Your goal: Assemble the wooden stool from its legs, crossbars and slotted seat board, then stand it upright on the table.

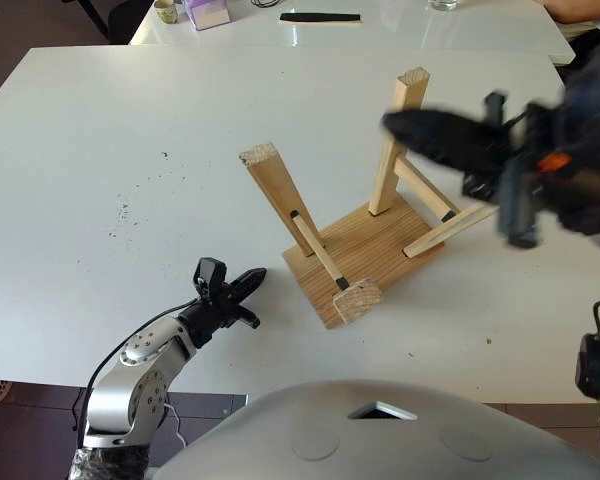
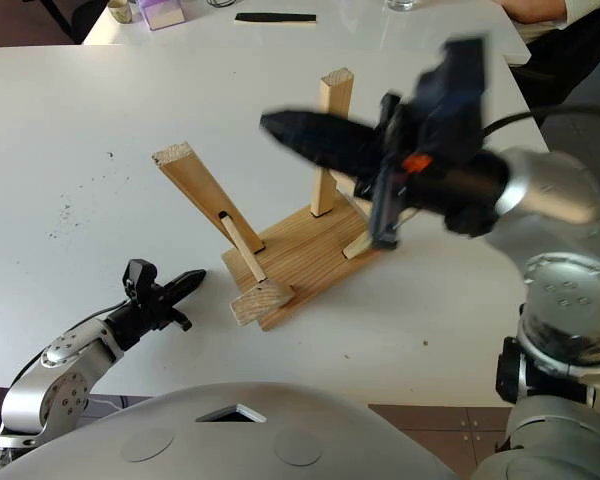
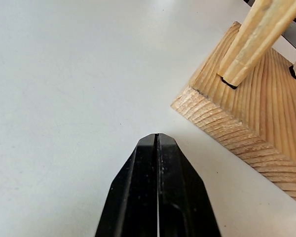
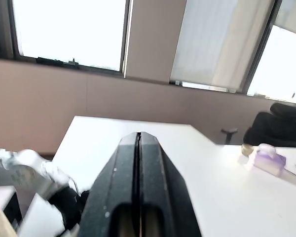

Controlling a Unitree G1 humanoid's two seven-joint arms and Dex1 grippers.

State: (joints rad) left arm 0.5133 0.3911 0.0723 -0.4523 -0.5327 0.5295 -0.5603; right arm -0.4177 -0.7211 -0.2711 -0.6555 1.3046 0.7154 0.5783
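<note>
- Stool (image 1: 380, 235), part-built and inverted: the left gripper (image 1: 252, 280) sits low over the table (image 1: 90, 110). Its fingers (image 3: 143, 168) are pressed fully together with nothing between them.
- The left gripper's tip lies just beside the far-left corner of the seat board (image 3: 266, 108), apart from it.
- The right gripper (image 4: 139, 140) hangs in the air above the stool, pointing toward the robot's left. Its two fingers are closed flat against each other and carry nothing.
- The right gripper crosses in front of the upright far leg (image 1: 398, 130); contact cannot be judged through the blur.
- The seat board lies flat on the table, underside up, near the front middle.
- Four legs rise from the board. The far-left leg (image 1: 278, 190) leans outward and the near leg (image 1: 358, 298) points toward the camera.
- Crossbars: one (image 1: 320, 250) joins the far-left and near legs, and another (image 1: 427, 190) runs from the upright leg.
- Dark specks (image 1: 120, 210) mark the table well to the left.
</note>
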